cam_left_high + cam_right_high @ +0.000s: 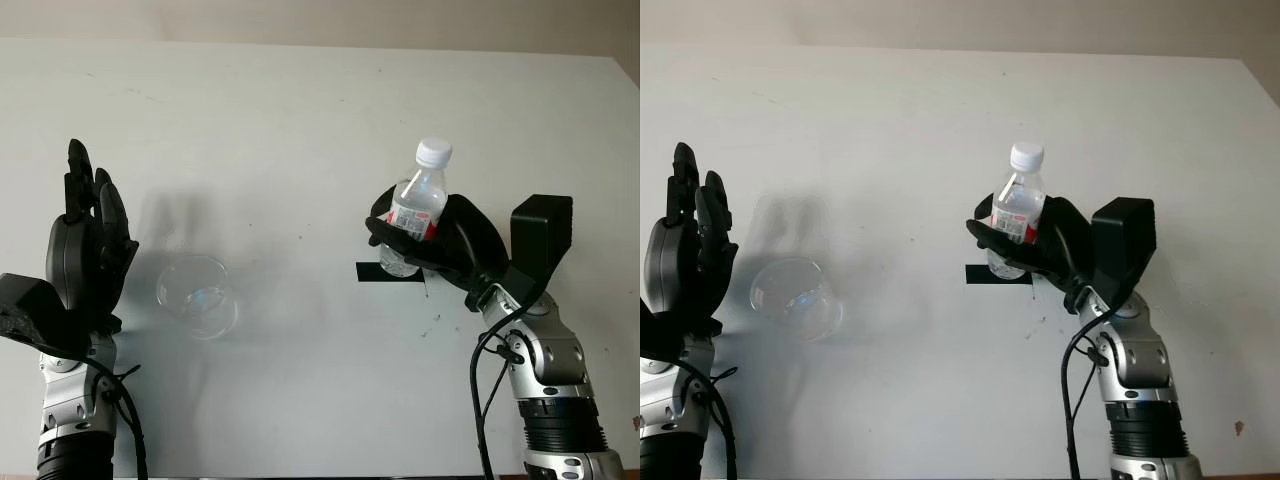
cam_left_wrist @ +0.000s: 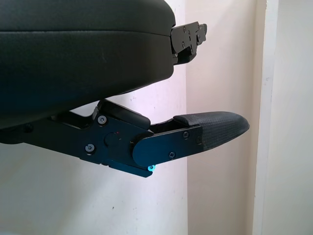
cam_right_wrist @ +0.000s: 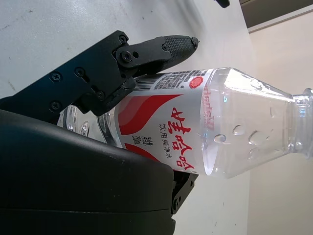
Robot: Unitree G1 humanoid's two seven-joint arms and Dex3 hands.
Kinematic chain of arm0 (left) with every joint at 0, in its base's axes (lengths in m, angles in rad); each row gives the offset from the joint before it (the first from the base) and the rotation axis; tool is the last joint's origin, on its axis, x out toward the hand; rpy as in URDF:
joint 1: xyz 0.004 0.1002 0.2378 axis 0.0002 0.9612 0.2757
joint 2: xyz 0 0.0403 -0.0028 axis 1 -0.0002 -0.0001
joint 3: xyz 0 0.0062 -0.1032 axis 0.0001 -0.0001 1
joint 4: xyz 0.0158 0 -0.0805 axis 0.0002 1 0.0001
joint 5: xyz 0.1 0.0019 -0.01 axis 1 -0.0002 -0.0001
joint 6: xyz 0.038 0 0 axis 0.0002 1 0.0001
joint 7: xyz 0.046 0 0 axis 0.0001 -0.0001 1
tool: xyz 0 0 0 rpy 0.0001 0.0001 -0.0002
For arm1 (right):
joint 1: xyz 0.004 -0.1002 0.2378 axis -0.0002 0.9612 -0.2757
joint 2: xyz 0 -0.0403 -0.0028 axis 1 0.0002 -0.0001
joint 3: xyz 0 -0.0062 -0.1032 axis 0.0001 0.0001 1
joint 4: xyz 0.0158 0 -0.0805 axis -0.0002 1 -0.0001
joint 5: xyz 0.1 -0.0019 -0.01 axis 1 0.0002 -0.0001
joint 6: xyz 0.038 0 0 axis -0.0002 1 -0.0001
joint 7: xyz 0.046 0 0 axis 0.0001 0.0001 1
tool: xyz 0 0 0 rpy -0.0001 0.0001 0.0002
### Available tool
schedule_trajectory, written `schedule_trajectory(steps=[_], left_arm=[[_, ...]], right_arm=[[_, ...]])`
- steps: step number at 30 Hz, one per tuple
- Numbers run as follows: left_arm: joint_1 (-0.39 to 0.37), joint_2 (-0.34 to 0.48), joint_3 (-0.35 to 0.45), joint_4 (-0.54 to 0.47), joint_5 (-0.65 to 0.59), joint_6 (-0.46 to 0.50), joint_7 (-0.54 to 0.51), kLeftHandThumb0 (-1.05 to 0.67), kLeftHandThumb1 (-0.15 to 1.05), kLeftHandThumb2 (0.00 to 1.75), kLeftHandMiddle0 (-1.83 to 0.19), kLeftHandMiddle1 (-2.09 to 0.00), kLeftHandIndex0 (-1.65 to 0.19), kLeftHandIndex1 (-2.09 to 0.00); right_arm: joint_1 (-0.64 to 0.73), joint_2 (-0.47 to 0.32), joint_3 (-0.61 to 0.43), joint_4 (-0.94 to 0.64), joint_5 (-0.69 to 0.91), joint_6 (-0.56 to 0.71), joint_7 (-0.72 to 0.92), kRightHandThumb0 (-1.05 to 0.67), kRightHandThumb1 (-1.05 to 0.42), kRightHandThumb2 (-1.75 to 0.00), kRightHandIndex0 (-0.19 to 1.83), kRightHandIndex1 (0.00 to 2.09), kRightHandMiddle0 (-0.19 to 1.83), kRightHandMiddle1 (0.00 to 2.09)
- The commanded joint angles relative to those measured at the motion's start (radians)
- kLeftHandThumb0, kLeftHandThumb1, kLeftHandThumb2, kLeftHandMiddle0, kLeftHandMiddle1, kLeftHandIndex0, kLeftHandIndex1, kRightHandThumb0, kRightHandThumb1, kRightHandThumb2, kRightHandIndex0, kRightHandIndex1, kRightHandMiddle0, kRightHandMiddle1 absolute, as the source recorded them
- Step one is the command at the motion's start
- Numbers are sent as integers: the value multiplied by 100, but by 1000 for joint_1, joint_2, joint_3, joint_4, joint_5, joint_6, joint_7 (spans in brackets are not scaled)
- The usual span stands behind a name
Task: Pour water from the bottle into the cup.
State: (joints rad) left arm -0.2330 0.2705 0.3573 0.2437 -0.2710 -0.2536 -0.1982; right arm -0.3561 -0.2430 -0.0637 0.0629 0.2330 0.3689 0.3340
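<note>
Left eye view: right robot hand [image 1: 420,238] grips the bottle [image 1: 415,205] around its labelled middle, fingers wrapped on it, bottle upright with a slight lean, white cap [image 1: 434,152] on. The bottle sits over a black tape mark [image 1: 372,272] on the white surface [image 1: 300,110]; can't tell if its base touches or is just lifted. Clear cup [image 1: 195,295] stands well apart toward the robot's left, looks empty. Left robot hand [image 1: 88,240] is raised just beside the cup, open, holds nothing, not touching it. Right eye view: same layout, bottle [image 1: 1015,210] in the right robot hand [image 1: 1025,240], cup [image 1: 792,298] near the left robot hand [image 1: 685,250], wide bare gap between bottle and cup. Left wrist view: left robot hand shell and one finger [image 2: 210,131] against a plain wall, nothing in the grasp. Right wrist view: bottle [image 3: 205,127] clamped between a finger [image 3: 161,49] and the palm shell, red-and-white label facing the camera, droplets inside the clear upper part, water level not clear. Progress judgement: pouring motion done; left to do is set the bottle down on the tape mark and let go. Cap looks closed. No water in the cup as far as visible.
</note>
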Motion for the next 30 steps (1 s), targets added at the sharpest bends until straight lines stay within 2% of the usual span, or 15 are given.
schedule_trajectory(steps=[1, 11, 15, 19, 25, 28, 29, 30], left_arm=[[3, 8, 3, -3, -1, -8, -3, -78, 105, 62, 19, 0, 19, 0], [2, 8, 4, 1, -1, -7, -2, -78, 105, 62, 19, 0, 19, 0], [3, 10, 3, 1, 1, -7, -4, -78, 105, 62, 19, 0, 19, 0], [2, 12, 5, 3, -2, -9, -7, -78, 105, 62, 19, 0, 19, 0], [-2, 12, 9, 9, -4, -10, -10, -78, 105, 62, 19, 0, 19, 0], [-3, 10, 11, 10, -6, -8, -10, -78, 105, 61, 19, 0, 19, 0], [-3, 10, 11, 10, -6, -9, -12, -78, 105, 61, 19, 0, 19, 0], [-3, 11, 11, 10, -6, -9, -13, -78, 105, 62, 19, 0, 19, 0]], right_arm=[[-5, -3, 1, 25, -9, -13, 4, -44, -105, -42, 134, 209, 79, 209], [-4, -4, 18, 52, -38, -43, 30, -46, -105, -42, 122, 209, 77, 209], [7, -6, 27, 59, -44, -63, 54, -47, -105, -37, 116, 209, 69, 209], [17, -8, 38, 78, -57, -106, 78, -50, -105, -31, 103, 209, 46, 209], [32, 9, 24, 82, -40, -98, 78, -52, -105, -21, 68, 209, 24, 209], [49, 29, 12, 89, -25, -116, 67, -55, -105, -11, 31, 209, 2, 209], [57, 33, 9, 97, -21, -141, 72, -56, -104, -9, 18, 209, -4, 205], [62, 35, 6, 105, -19, -159, 76, -58, -102, -7, 3, 185, -8, 182]])
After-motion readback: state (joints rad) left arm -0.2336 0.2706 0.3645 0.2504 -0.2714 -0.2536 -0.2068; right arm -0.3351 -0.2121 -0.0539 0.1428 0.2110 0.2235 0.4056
